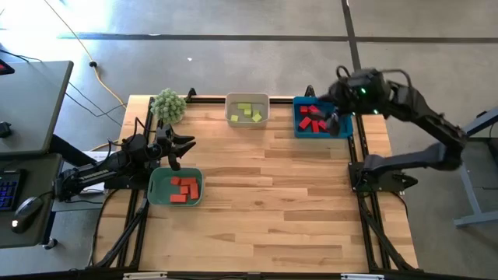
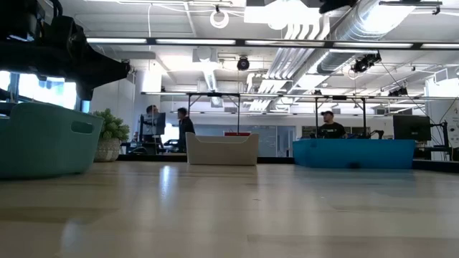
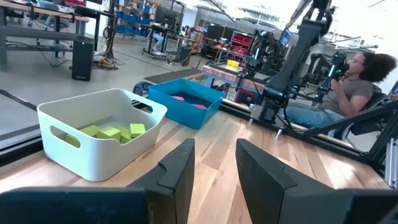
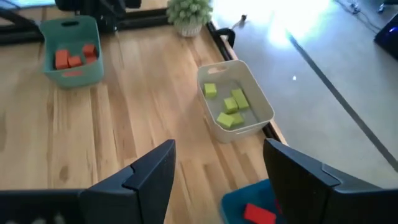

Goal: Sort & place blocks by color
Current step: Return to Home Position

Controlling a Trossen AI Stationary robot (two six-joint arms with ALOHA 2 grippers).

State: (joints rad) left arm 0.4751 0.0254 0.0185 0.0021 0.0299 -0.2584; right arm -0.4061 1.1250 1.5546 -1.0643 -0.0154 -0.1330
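Left edge of the worktop: left gripper (image 1: 184, 151), jaws apart and empty, near the green bin (image 1: 153, 187) holding orange blocks (image 1: 184, 189); far edge: white bin (image 1: 230, 109) holding yellow-green blocks (image 1: 249, 113); far right corner: blue bin (image 1: 296, 117) holding red blocks (image 1: 311, 118), right gripper (image 1: 336, 124) above it, jaws spread and empty.

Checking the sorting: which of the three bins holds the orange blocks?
The green bin beside the left gripper holds the orange blocks; the gray bin has yellow-green blocks, the blue bin red blocks.
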